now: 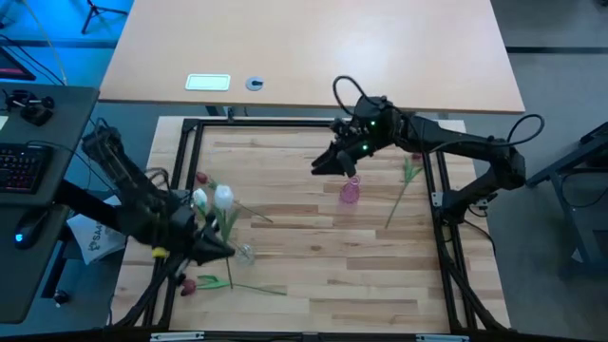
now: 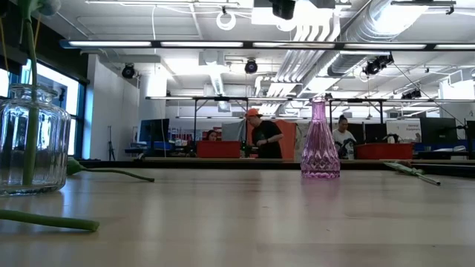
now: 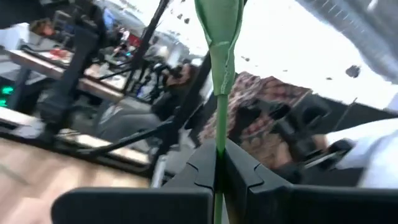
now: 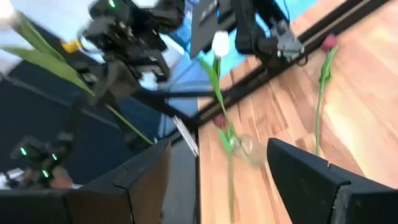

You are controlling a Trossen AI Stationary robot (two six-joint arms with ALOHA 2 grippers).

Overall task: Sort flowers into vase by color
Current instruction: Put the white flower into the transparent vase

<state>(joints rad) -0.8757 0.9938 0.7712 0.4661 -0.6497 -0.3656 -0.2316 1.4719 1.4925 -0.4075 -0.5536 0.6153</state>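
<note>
My left gripper (image 1: 226, 250) (image 3: 219, 154) is beside the clear glass vase (image 1: 245, 253) (image 2: 33, 137) and shut on a green tulip stem. Two white tulip heads (image 1: 224, 197) (image 1: 199, 198) show side by side above it. One white tulip (image 4: 220, 43) stands in the clear vase (image 4: 245, 146); the other (image 4: 6, 18) is the held one. One dark red tulip (image 1: 188, 285) lies near the table's near-left corner, another (image 1: 202, 178) farther back. My right gripper (image 1: 318, 167) (image 4: 217, 168) hangs open and empty over the table, by the pink vase (image 1: 350, 192) (image 2: 320, 141). My left gripper pinches the tulip's thin green stem (image 3: 219, 134) between its two shut fingers (image 3: 199, 168), which lie across it. Past the fingers the stem runs on to a broad leaf (image 3: 221, 25). The right wrist view shows the flower lifted off the table and slanted, its white head high.
Another flower (image 1: 410, 171) lies at the table's right edge, its stem (image 2: 412, 170) flat on the wood. A black frame (image 1: 285, 122) rims the wooden top. Bare wood stretches between the two vases. People work at benches in the room behind.
</note>
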